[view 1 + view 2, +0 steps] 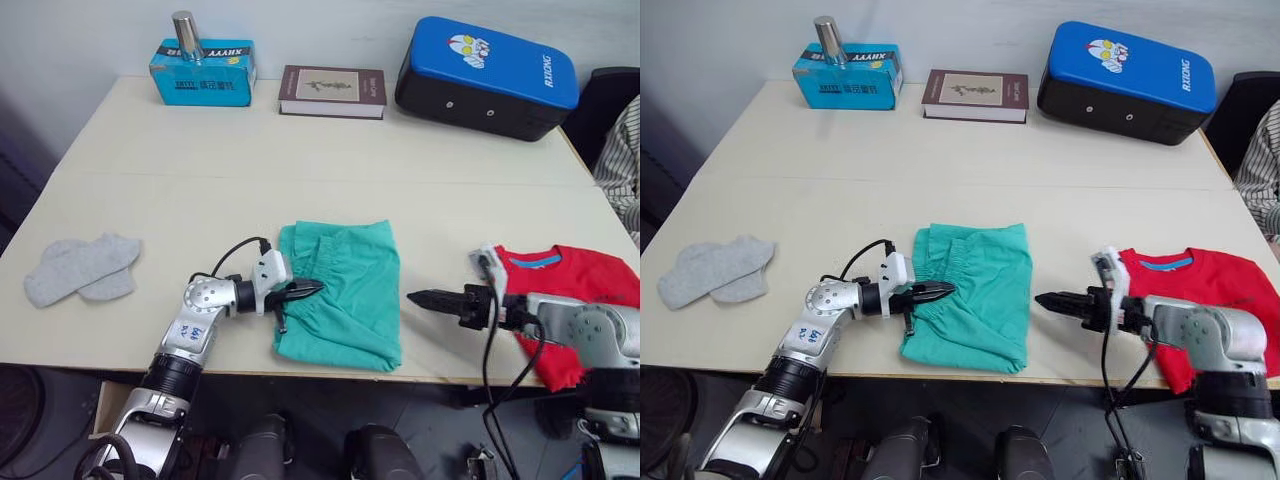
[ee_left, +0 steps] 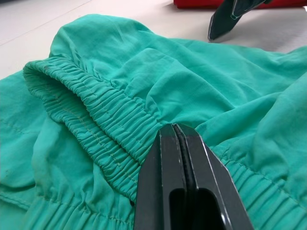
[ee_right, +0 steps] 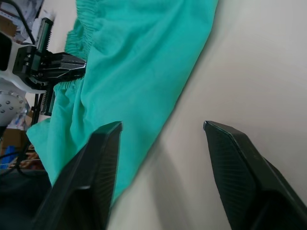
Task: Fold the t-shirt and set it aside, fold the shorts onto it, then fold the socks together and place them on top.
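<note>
Teal-green shorts [image 1: 342,292] lie folded near the front edge of the pale counter [image 1: 300,180], soft thin cloth with a gathered, ribbed elastic waistband. The left tool [image 1: 305,290] rests on that waistband at the shorts' left side; in the left wrist view its two black fingers [image 2: 187,191] are pressed together, and I cannot tell whether any cloth is caught between them. The right tool [image 3: 160,158] hovers over bare counter just beside the shorts' right edge, fingers spread wide with nothing between them. Red t-shirt [image 1: 570,300], smooth cloth with a blue strip inside the collar, lies at the counter's right front corner, partly under the right arm. Two light grey knit socks [image 1: 82,268] lie overlapping, flat, at the left side, well apart from the shorts. Along the back edge stand a blue cardboard box [image 1: 203,72] with a shiny metal cylinder [image 1: 186,36] on it, a brown book [image 1: 333,91] and a rounded blue-and-black case [image 1: 487,75]
</note>
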You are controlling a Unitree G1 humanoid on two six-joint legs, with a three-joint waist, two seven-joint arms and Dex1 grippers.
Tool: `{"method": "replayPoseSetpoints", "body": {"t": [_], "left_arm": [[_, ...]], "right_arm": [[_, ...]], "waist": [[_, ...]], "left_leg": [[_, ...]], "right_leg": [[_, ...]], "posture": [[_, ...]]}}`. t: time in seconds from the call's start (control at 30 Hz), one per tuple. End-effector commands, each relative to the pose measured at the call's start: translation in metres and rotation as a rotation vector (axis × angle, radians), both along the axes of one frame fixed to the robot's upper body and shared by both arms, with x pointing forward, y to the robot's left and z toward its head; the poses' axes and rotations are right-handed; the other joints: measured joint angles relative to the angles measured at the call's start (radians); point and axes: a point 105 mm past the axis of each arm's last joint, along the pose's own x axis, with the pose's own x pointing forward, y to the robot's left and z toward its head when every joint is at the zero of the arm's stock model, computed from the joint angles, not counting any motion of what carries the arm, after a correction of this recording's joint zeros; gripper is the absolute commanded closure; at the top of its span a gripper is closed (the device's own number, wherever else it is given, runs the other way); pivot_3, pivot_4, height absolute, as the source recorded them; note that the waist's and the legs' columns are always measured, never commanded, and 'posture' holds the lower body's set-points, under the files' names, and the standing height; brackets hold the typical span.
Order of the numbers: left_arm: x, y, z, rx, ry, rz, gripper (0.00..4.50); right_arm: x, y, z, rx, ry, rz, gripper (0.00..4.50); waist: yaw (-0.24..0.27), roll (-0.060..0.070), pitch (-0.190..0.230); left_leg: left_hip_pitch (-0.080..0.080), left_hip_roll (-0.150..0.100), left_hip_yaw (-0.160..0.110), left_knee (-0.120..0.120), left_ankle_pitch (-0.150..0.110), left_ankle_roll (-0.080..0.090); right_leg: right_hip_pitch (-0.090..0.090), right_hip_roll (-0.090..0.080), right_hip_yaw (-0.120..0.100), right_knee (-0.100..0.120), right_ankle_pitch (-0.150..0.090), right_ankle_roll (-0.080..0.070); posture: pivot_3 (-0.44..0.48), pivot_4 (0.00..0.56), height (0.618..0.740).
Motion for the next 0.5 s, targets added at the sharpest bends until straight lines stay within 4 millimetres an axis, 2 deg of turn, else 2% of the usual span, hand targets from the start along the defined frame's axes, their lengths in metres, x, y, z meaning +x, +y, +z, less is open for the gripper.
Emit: {"method": "replayPoseSetpoints", "body": {"t": [0.03, 0.13, 0.2, 0.33, 0.43, 0.5], "left_arm": [[0.004, 0.007, -0.008, 0.014, 0.030, 0.039, 4.50], [0.003, 0.006, -0.006, 0.015, 0.025, 0.034, 4.50], [0.001, 0.006, -0.006, 0.013, 0.022, 0.034, 4.50], [-0.001, 0.007, -0.005, 0.007, 0.022, 0.040, 4.50], [-0.003, 0.006, -0.004, -0.004, 0.019, 0.031, 4.50], [-0.005, 0.002, 0.003, -0.054, 0.022, 0.018, 4.50]], "right_arm": [[0.002, 0.021, -0.001, 0.056, 0.100, 0.039, 0.33], [0.009, 0.042, 0.001, 0.089, 0.128, 0.073, 0.44], [0.014, 0.047, -0.001, 0.082, 0.140, 0.065, 0.93], [0.021, 0.047, -0.006, 0.052, 0.134, 0.029, 2.26], [0.024, 0.040, -0.006, 0.048, 0.115, -0.004, 3.42], [0.019, 0.036, 0.007, 0.082, 0.062, 0.016, 4.00]], "waist": [[0.000, 0.000, 0.000], [0.001, 0.000, 0.000], [0.000, 0.000, 0.000], [0.000, 0.000, 0.000], [0.000, 0.000, 0.000], [0.000, 0.000, 0.000]], "left_leg": [[0.000, 0.000, 0.000, 0.000, 0.000, 0.000], [0.000, 0.000, 0.000, 0.000, 0.000, 0.000], [0.000, 0.000, 0.000, 0.000, 0.000, 0.000], [0.000, 0.000, 0.001, 0.000, 0.000, -0.001], [0.000, 0.000, 0.001, 0.000, 0.000, -0.001], [0.000, 0.000, 0.001, -0.001, 0.000, -0.001]], "right_leg": [[0.000, 0.000, 0.000, 0.000, 0.000, 0.000], [0.000, 0.000, 0.000, 0.001, 0.000, 0.000], [-0.001, 0.000, 0.000, 0.002, 0.000, 0.000], [-0.002, 0.000, 0.001, 0.005, 0.000, 0.000], [-0.003, 0.000, 0.001, 0.005, 0.000, 0.000], [-0.003, 0.000, 0.001, 0.005, 0.000, 0.000]], "posture": [[0.000, 0.150, 0.740], [0.000, 0.150, 0.740], [0.000, 0.150, 0.740], [0.000, 0.150, 0.740], [0.000, 0.150, 0.740], [0.000, 0.150, 0.740]]}}
